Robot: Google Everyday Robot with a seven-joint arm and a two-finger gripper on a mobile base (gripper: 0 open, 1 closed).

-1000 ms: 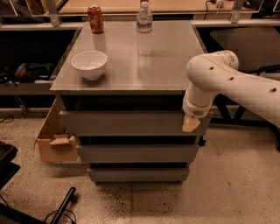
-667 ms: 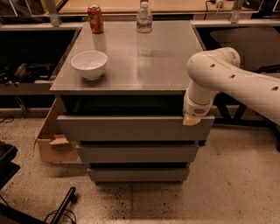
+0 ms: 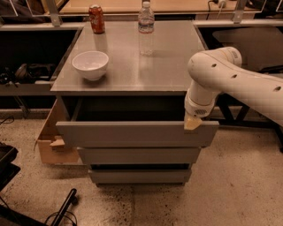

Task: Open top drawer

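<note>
Speckled floor [image 3: 230, 185] is stretching out ahead of and to the right of the grey cabinet [image 3: 168, 66] you are working at. That is where you are getting your open room, with bare floor showing in front of the drawer fronts and under the arm [image 3: 239, 79]. On the left it is tighter. A cardboard box [image 3: 46, 141] is sitting against the cabinet's left side, just beside the left end of the top drawer [image 3: 132, 134], and some black gear [image 3: 66, 207] is lying on the floor near the lower left corner.

The top drawer is standing partly open. Its flat front is sticking out past the middle drawer [image 3: 139, 155] and the bottom drawer [image 3: 139, 175] below it, and its dark inside is showing between the front and the edge of the cabinet top. Your gripper [image 3: 193, 123] is resting at the upper edge of that front, close to its right end, with its tan end touching the rim. You cannot tell whether it is spread or pinching the edge. The white arm is reaching in from the right and bending down past the right front corner of the cabinet top.

On the top, a white bowl [image 3: 90, 65] is sitting near the left front edge. A water bottle [image 3: 146, 26] is standing upright toward the back middle and a red can [image 3: 96, 19] is standing at the back left corner, all three well apart from the gripper. A wooden table [image 3: 177, 5] is running across behind the cabinet
</note>
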